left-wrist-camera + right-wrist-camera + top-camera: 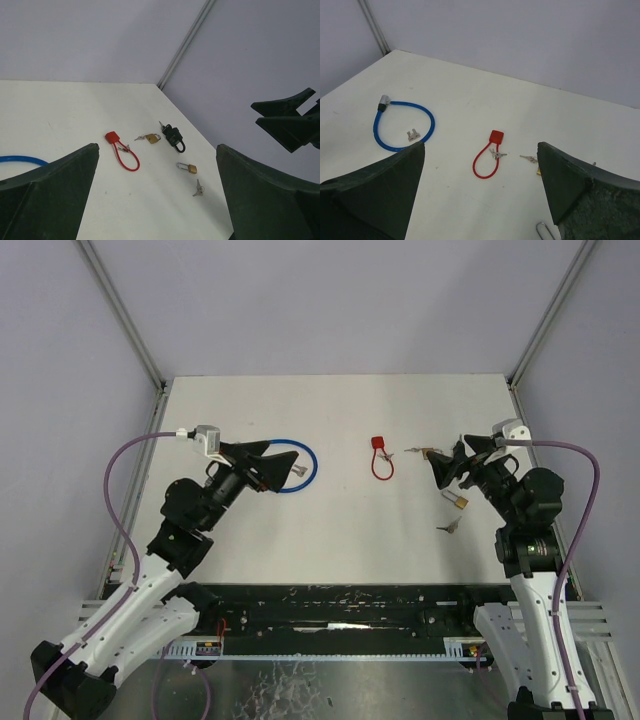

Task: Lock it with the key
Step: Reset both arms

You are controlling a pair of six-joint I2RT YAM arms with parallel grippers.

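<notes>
A red cable lock (pixel 380 458) with keys on it lies mid-table; it also shows in the left wrist view (pixel 121 150) and the right wrist view (pixel 489 156). A brass padlock with keys (pixel 151 138), a black padlock (pixel 174 137), a second brass padlock (pixel 188 167) and loose keys (pixel 198 188) lie to its right. My left gripper (pixel 278 467) is open and empty, over the blue cable lock (pixel 297 465). My right gripper (pixel 447 466) is open and empty, above the padlocks.
A pair of keys (pixel 413 134) lies inside the blue cable loop (pixel 400 127). Grey walls with metal corner posts close the table's back and sides. The second brass padlock (pixel 457 502) and loose keys (pixel 448 526) lie near the right arm.
</notes>
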